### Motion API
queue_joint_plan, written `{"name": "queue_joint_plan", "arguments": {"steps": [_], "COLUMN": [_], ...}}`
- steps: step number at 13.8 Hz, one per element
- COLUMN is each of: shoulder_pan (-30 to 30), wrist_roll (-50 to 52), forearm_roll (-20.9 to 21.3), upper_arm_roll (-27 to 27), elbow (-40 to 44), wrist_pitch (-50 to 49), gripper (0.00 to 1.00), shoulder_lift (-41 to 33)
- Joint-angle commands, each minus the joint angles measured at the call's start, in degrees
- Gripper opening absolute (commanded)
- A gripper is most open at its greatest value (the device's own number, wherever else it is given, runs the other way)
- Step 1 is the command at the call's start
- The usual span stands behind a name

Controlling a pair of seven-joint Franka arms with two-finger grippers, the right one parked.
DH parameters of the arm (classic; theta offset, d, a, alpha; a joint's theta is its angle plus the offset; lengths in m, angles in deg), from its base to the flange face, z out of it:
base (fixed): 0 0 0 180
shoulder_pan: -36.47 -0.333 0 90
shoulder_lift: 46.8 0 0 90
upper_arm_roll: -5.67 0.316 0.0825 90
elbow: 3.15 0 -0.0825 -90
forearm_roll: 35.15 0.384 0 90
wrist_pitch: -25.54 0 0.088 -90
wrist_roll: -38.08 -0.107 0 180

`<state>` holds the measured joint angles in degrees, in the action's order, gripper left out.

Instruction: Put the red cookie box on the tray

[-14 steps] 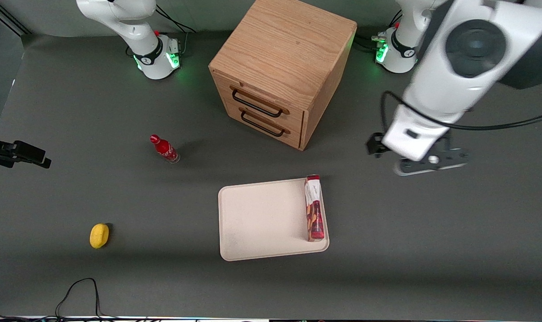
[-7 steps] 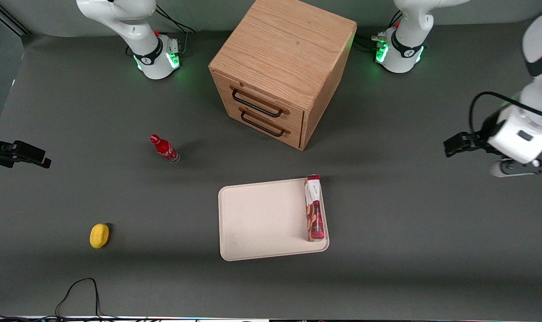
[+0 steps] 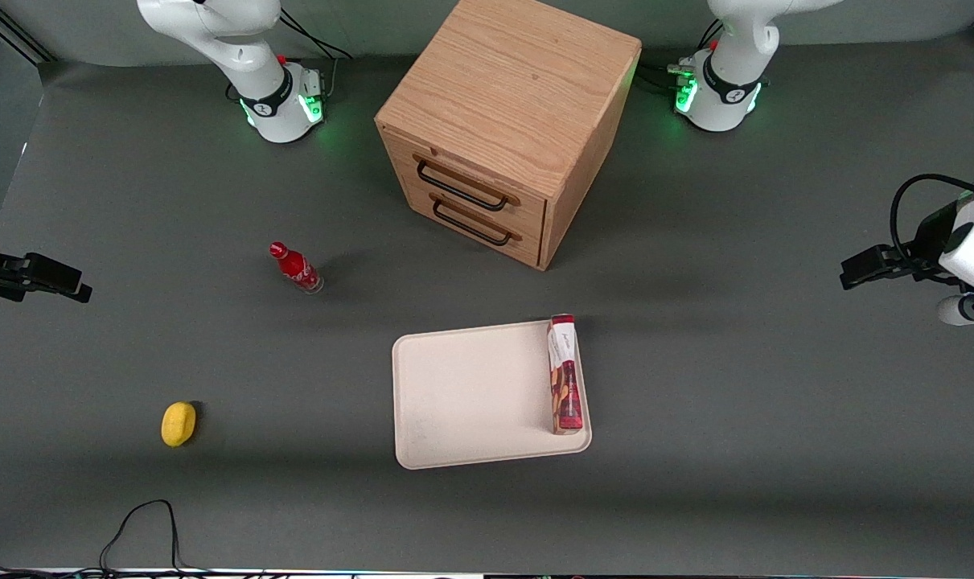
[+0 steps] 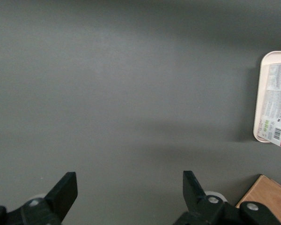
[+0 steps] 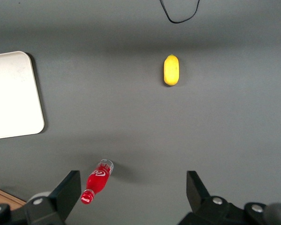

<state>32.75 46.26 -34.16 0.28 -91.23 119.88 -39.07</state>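
Lying along the tray's (image 3: 470, 394) edge nearest my arm, the red cookie box (image 3: 565, 375) rests flat inside the rim. My pincer (image 4: 129, 197) hangs well apart over bare table (image 3: 736, 418), fingers spread, holding nothing.

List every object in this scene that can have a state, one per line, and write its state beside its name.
Red cookie box: lying flat on the tray, along its edge toward the working arm's end.
Tray: flat on the table, holding only the box.
Gripper: jaws open, empty, over bare table at the working arm's end.
Cabinet: both drawers shut.
Red bottle: lying on its side, cap on.
Yellow object: resting on the table.
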Motion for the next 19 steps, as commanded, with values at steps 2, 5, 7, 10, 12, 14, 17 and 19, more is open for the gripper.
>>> {"name": "queue_joint_plan", "arguments": {"steps": [2,5,7,10,12,14,17,19], "shoulder_pan": [7.0,7.1,7.0,6.9,7.0,6.6,6.9,7.0], "wrist_roll": [-1.0,-1.4,-2.2,-2.4,-2.4,-2.4,-5.1,-5.7], "forearm_roll": [-0.6,-1.1,-1.1,-1.2,-1.3,-1.4,-1.3,-1.3], "upper_arm_roll": [6.7,7.4,7.3,7.2,7.2,7.0,6.9,7.0], "elbow": [-2.4,-1.0,-0.6,-0.6,-0.6,-0.6,-0.6,-0.7], "wrist_pitch": [0.9,0.2,-0.6,-1.9,-2.2,-2.1,-2.2,-2.6], "gripper": [1.0,1.0,1.0,1.0,1.0,1.0,1.0,1.0], "shoulder_lift": [-2.5,-2.0,-2.0,-1.9,-1.8,-1.7,-1.7,-1.7]}}
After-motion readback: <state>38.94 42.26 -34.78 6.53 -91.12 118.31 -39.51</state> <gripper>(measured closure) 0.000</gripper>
